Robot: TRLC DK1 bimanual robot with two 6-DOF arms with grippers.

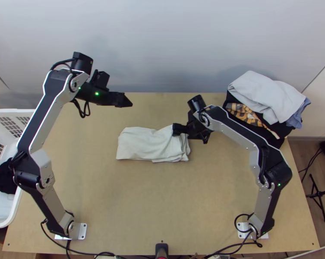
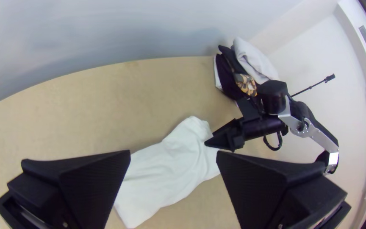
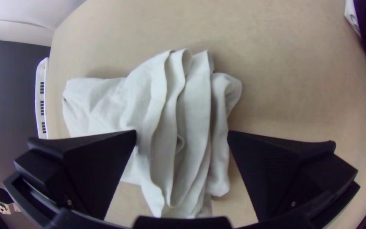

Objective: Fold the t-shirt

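The pale t-shirt (image 1: 149,144) lies folded into a narrow strip across the middle of the table, its right end layered. At that end is my right gripper (image 1: 179,130); in the right wrist view the right gripper (image 3: 182,138) stands open, with the stacked layers of the shirt (image 3: 191,106) between and beyond its fingers. Off to the upper left of the shirt hangs my left gripper (image 1: 127,102). Seen from its own wrist, the left gripper (image 2: 173,157) is open and holds nothing, the shirt (image 2: 162,174) lying farther off below it.
A pile of clothes (image 1: 266,99), grey, black, blue and patterned, sits at the table's back right corner. A white basket (image 1: 9,216) with dark cloth (image 1: 4,179) inside stands beyond the left edge. Bare tabletop (image 1: 162,203) stretches in front of the shirt.
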